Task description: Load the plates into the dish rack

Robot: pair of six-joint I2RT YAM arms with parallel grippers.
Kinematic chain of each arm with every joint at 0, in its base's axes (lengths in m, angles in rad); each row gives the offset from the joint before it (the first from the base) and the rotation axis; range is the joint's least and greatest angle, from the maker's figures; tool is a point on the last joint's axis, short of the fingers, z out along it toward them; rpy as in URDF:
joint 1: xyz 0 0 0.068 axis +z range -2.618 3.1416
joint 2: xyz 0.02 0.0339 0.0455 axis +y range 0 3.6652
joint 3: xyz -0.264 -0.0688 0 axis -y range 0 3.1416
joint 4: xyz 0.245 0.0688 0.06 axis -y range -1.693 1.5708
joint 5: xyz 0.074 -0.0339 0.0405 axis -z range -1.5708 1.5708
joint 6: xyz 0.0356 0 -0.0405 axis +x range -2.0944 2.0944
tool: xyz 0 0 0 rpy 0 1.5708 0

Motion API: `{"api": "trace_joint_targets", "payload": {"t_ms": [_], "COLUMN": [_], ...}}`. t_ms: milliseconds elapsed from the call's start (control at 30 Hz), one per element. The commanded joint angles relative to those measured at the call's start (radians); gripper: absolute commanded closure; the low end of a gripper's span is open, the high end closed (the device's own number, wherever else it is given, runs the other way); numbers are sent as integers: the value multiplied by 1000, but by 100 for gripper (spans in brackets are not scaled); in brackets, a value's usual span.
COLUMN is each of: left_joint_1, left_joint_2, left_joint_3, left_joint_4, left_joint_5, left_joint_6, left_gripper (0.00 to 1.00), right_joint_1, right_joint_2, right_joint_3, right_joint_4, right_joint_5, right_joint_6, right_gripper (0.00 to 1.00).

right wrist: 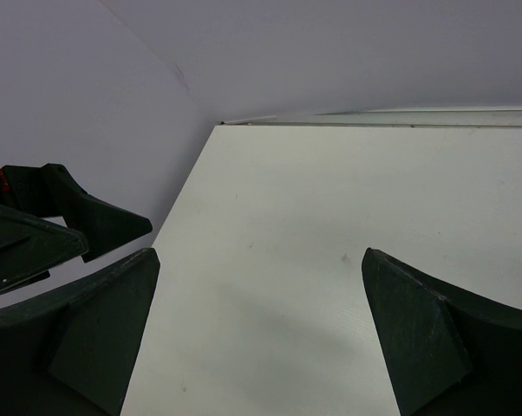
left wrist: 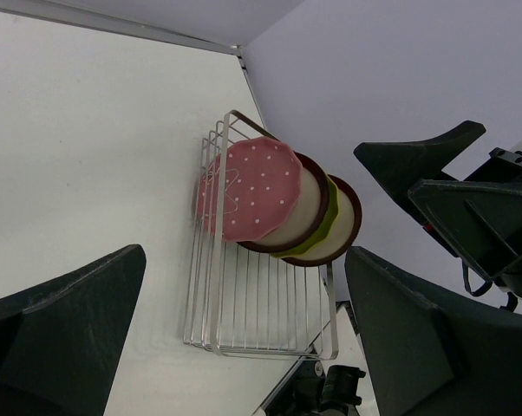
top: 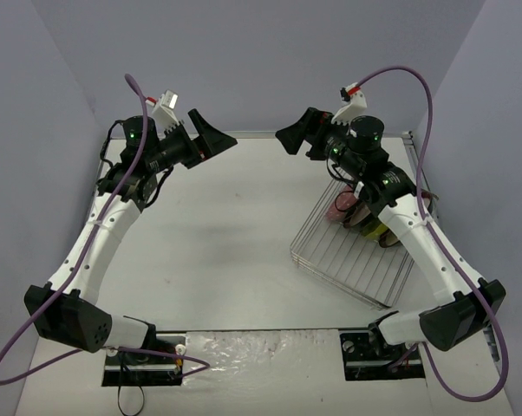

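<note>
Several plates stand on edge in a row inside the silver wire dish rack (left wrist: 261, 303): a pink dotted plate (left wrist: 252, 186) in front, a dark-red-rimmed plate (left wrist: 309, 217), a yellow-green plate (left wrist: 328, 227) and another dark-red-rimmed plate (left wrist: 349, 232). From above, the dish rack (top: 352, 260) sits at the right, and the plates (top: 358, 215) are partly hidden by the right arm. My left gripper (top: 213, 139) (left wrist: 244, 256) is raised at the far left, open and empty. My right gripper (top: 296, 134) (right wrist: 261, 256) is raised above the rack's far end, open and empty, facing the left one.
The white table (top: 226, 234) is walled by grey panels on the left, back and right. The rack lies close to the right wall. The right arm's forearm (top: 417, 234) passes over the rack. Both arm bases (top: 261, 355) sit at the near edge.
</note>
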State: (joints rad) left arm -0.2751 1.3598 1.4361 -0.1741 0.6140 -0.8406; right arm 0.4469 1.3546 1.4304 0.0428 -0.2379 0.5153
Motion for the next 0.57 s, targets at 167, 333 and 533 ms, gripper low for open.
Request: {"api": "trace_joint_targets", "payload": {"t_ms": [167, 333, 533], "left_joint_1": [-7, -9, -14], "left_joint_2": [-33, -33, -35], "left_joint_3": [32, 33, 37], "left_joint_4": [85, 85, 79], "left_joint_5": [24, 26, 24], "left_joint_6": [14, 12, 14], "left_gripper": [3, 3, 3], "right_joint_1": [5, 5, 4], "right_joint_2": [-51, -55, -62], "right_joint_3": [-5, -7, -8], "right_joint_4": [94, 95, 94], "right_joint_5": [-21, -22, -4], "right_joint_6": [0, 2, 0], "right_gripper": [0, 0, 0]}}
